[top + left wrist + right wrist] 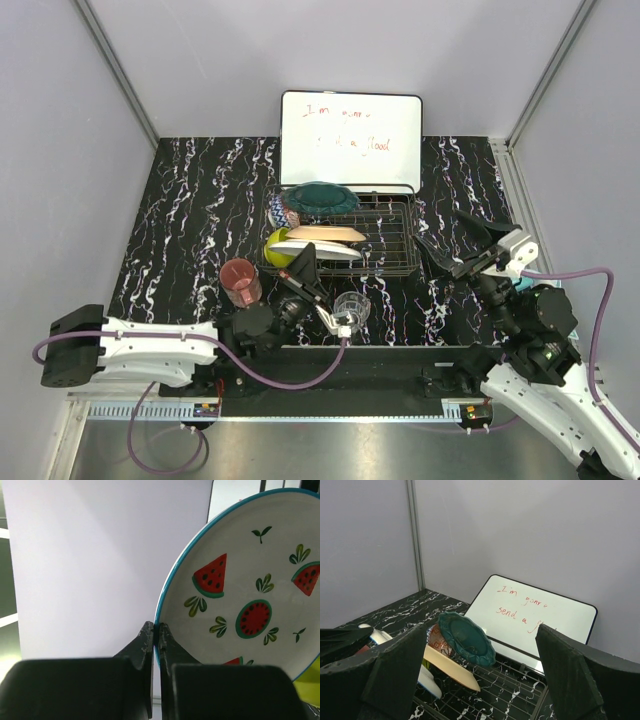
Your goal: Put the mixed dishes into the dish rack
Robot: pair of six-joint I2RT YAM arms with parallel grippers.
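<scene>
The dark wire dish rack [392, 252] holds the teal plate [320, 197], the red patterned bowl [281, 210], the peach plate [330, 233] and the lime-green bowl [275, 250] at its left end. My left gripper [303, 268] is shut on the rim of the white plate with red slices [250, 590], which leans on edge at the rack's near left [322, 251]. The pink mug [241, 282] and the clear glass [352, 308] are on the table in front of the rack. My right gripper [450, 245] is open and empty at the rack's right end, facing the dishes [481, 630].
A white whiteboard with red handwriting [350, 138] leans against the back wall behind the rack. The right half of the rack [520, 695] is bare wire. Grey walls enclose the black marbled table [190, 210].
</scene>
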